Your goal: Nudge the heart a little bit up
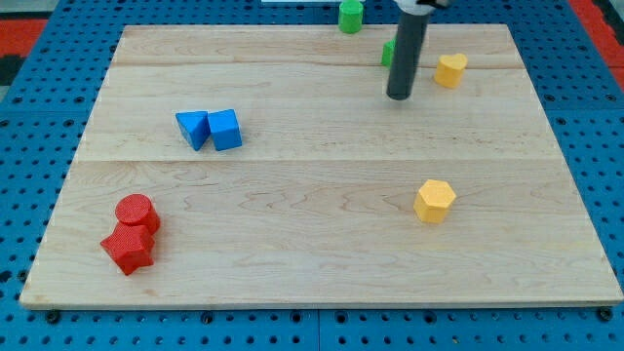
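The yellow heart [449, 69] lies near the board's top right. My tip [399, 97] rests on the board to the heart's left and slightly below it, a short gap apart and not touching it. A green block [387, 53] sits just behind the rod and is partly hidden by it.
A green cylinder [350, 15] sits at the board's top edge. A yellow hexagon [435, 201] lies right of centre. A blue triangle [193, 129] and a blue cube [226, 129] touch at the left. A red cylinder [136, 212] and a red star-like block [128, 248] sit at the bottom left.
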Action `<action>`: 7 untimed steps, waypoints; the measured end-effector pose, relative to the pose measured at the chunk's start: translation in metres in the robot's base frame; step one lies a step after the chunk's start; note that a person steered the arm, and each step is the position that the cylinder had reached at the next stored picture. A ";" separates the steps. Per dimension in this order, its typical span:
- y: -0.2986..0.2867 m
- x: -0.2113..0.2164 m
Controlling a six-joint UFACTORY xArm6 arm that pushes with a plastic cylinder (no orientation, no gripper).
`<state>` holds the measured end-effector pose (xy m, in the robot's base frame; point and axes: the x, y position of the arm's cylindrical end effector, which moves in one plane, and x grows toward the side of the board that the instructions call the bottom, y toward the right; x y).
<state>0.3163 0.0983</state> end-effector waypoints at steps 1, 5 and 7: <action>0.001 -0.042; 0.084 -0.005; 0.120 0.075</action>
<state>0.3918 0.2186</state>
